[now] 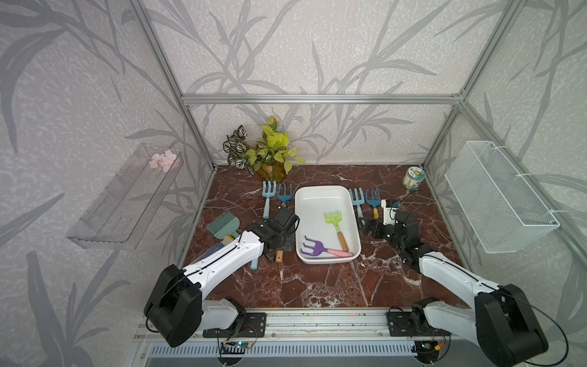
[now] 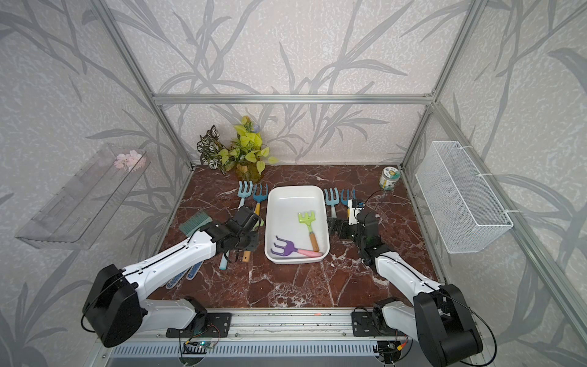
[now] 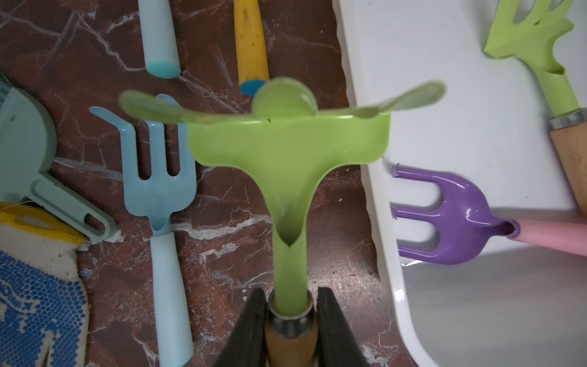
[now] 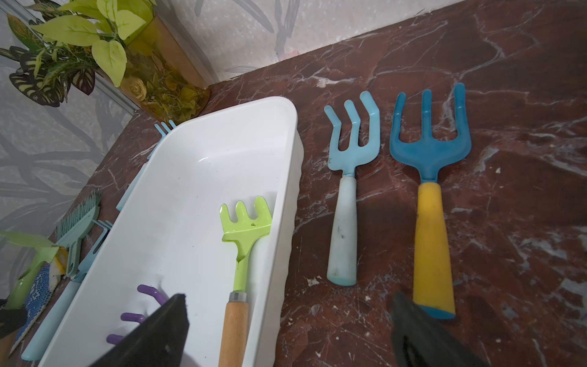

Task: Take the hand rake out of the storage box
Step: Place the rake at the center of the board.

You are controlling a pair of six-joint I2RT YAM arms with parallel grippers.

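The white storage box [image 1: 320,188] [image 2: 293,188] sits mid-table in both top views. A green hand rake [image 3: 286,143] with a wooden handle hangs over the marble just left of the box. My left gripper [image 3: 290,317] [image 1: 279,235] is shut on its handle at the metal collar. The handle's end [image 1: 279,255] pokes out below the fingers. Inside the box lie another green rake [image 1: 335,222] [image 4: 244,232] and a purple rake with a pink handle [image 1: 320,249] [image 3: 457,216]. My right gripper [image 4: 289,336] [image 1: 365,224] stands open over the box's right rim, holding nothing.
Three blue forks [image 1: 270,193] lie left of the box and two more [image 4: 349,152] right of it. A teal brush [image 1: 224,224] and dotted gloves [image 2: 184,276] lie under the left arm. A plant [image 1: 266,152], jar [image 1: 413,178], wire basket [image 1: 498,203] and acrylic tray [image 1: 124,197] line the edges.
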